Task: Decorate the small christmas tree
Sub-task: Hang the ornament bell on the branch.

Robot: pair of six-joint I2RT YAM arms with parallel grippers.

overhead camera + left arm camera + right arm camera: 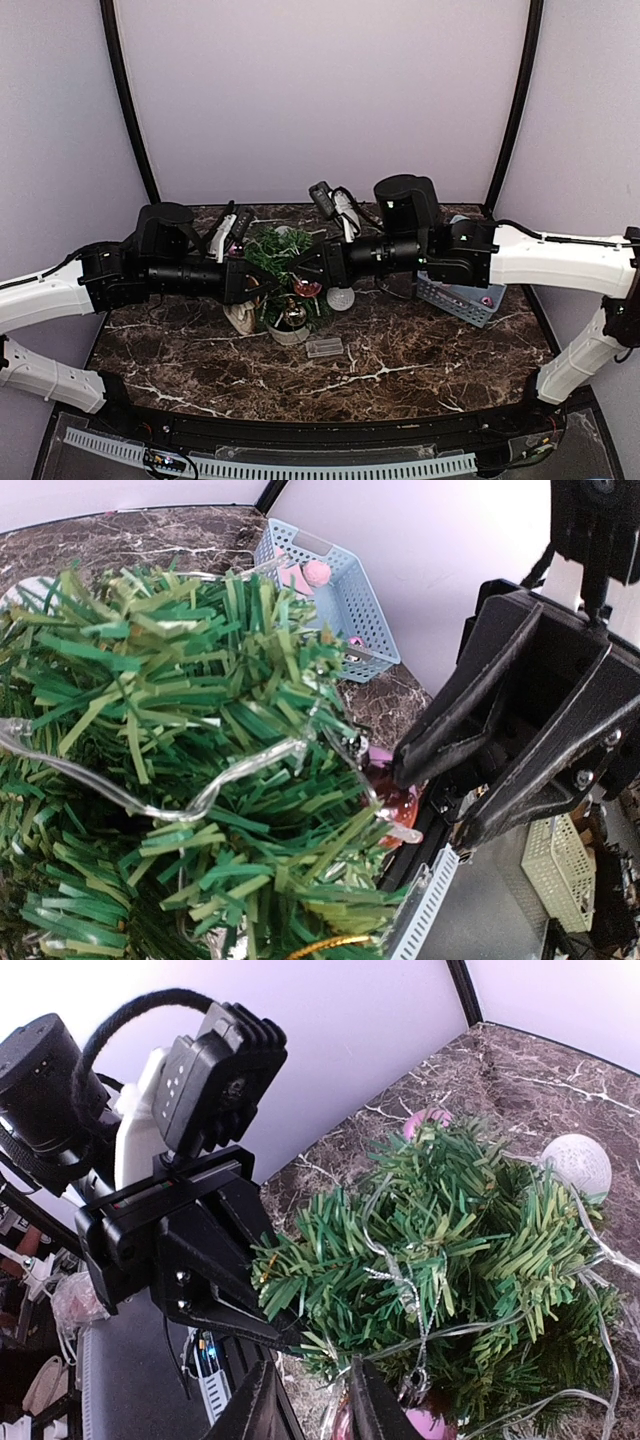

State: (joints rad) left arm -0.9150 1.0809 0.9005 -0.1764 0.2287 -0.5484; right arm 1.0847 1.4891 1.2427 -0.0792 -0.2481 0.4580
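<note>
The small christmas tree [280, 255] stands mid-table between both arms, wrapped in a clear light string [200, 800]. My left gripper [262, 281] reaches in from the left. Its jaws look shut, with the tips [290, 1335] buried in the branches, so what they touch is hidden. My right gripper [308, 265] comes in from the right, open [312, 1370], its fingers apart just short of the foliage. A pink bauble [430, 1422] hangs on a silver cord beside its right finger. A red bauble [395, 800] hangs on the tree's near side.
A blue basket [460, 295] holding a pink ball [317, 573] stands at the right. A white ball [341, 298] lies to the right of the tree, and a clear plastic box [324, 347] lies in front of the tree. A gold cord [320, 945] shows low in the branches.
</note>
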